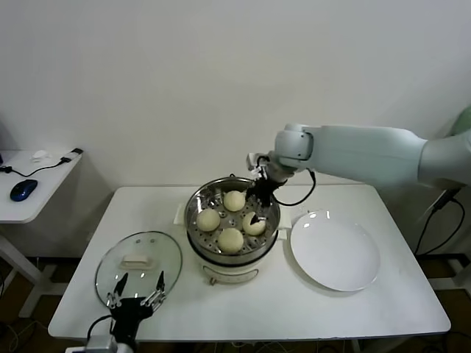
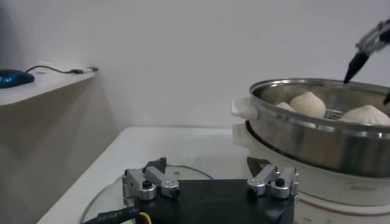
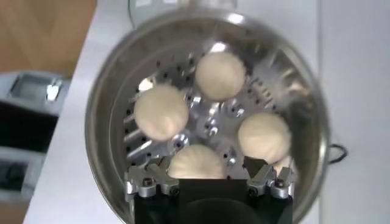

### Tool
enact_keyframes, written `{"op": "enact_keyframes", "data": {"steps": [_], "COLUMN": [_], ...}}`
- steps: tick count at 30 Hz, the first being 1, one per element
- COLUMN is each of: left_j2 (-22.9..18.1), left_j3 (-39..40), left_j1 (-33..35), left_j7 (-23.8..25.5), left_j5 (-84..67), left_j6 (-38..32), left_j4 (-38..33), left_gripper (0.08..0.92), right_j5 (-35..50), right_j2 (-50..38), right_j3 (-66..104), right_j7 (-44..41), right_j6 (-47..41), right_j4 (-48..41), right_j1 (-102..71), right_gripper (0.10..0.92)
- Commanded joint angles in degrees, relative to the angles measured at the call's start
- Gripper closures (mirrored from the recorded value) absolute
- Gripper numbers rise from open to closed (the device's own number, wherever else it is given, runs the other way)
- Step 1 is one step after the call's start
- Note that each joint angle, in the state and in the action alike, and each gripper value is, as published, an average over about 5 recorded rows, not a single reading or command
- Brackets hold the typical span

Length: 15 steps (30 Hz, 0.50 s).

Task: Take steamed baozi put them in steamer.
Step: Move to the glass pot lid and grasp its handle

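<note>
- Right gripper (image 1: 257, 204): I hang over the steamer (image 1: 197, 207), fingers spread wide and empty, straddling the near bun in the right wrist view.
- Steamed baozi (image 1: 231, 240): all four sit on the perforated tray inside the steamer, apart from each other; the plate (image 1: 335, 254) just beside it holds none.
- Step in hand, as I judge it: release and clear. Done well, I rise straight up, fingers kept apart, so neither tip drags a bun or catches the steel rim.
- Left gripper (image 1: 135, 291): parked in the air at the tabletop (image 1: 309, 309) front edge, over the glass lid (image 1: 137, 265), fingers open, holding nothing.
- Right wrist view: shows the tray holes and the gaps between buns.
- Left wrist view: shows the steamer's wall height from the side, which tells how far I must lift.
</note>
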Motion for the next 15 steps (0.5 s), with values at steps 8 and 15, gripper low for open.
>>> {"op": "enact_keyframes", "data": {"steps": [8, 15], "left_j2": [0.8, 2.5], "left_j3": [-0.8, -1.5], "left_j1": [-2.0, -3.2], "left_j7": [0.4, 1.2], "left_j5": [-2.3, -0.6], "left_j6": [-0.5, -2.4], "left_j4": [0.1, 1.8], "left_gripper": [0.177, 0.177], "right_j5": [-7.7, -11.6], "right_j2": [-29.8, -33.6], "right_j3": [60.8, 95.8], "right_j7": [36.9, 45.8], "right_j6": [5.4, 8.7], "right_j4": [6.9, 14.7], "right_j1": [-41.2, -78.3], "right_gripper": [0.203, 0.203]}}
